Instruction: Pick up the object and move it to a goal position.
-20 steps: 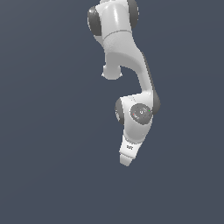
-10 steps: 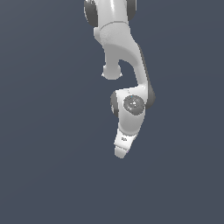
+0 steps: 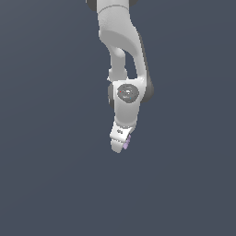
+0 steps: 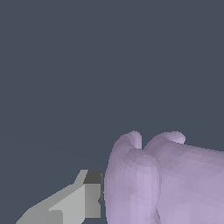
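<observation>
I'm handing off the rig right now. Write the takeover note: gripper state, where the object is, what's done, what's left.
Gripper: tilted, low in the exterior view; the lilac lumpy object sits at its tip. In the wrist view a finger is right against the object. The second finger is out of frame, so closure is unconfirmed.
Done: gripper is at the object.
Left: confirm the grasp, carry it to the goal. No goal marker shows.

I see a white arm [image 3: 120, 41] with dark grey joints and a grey round cap carrying a small red dot. My gripper [image 3: 118, 143] is white too. The object [image 3: 126, 143] is pale lilac, ridged and plain, with no markings. In the wrist view one finger [image 4: 74, 202] looks light grey with a darker grey pad. The backdrop is flat slate blue-grey.
</observation>
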Available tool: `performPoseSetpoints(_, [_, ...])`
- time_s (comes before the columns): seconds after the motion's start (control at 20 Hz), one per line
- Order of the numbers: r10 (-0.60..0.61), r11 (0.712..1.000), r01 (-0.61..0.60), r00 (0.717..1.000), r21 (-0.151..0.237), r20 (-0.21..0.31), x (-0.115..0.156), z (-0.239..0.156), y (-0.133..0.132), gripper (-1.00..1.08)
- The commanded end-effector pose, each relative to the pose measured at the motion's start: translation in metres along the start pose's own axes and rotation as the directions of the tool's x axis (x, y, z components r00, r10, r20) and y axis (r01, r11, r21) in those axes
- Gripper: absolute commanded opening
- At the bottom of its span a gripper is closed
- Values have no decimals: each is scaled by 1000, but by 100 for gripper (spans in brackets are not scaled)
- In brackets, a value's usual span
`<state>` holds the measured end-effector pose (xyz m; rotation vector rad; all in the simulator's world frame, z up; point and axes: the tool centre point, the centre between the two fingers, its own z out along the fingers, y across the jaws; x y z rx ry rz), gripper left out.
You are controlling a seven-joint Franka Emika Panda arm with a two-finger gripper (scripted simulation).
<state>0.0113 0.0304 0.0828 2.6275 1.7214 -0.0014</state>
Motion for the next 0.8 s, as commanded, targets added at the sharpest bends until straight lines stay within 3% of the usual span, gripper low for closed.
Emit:
performPoseSetpoints(0.0, [0, 1000, 0, 1000, 0, 0, -14, -6, -8, -100])
performPoseSetpoints(0.4, [0, 1000, 0, 1000, -1, 0, -45, -21, -23, -100])
performPoseSetpoints(0.75, [-1, 1000, 1, 1000, 0, -1, -55, -26, -27, -100])
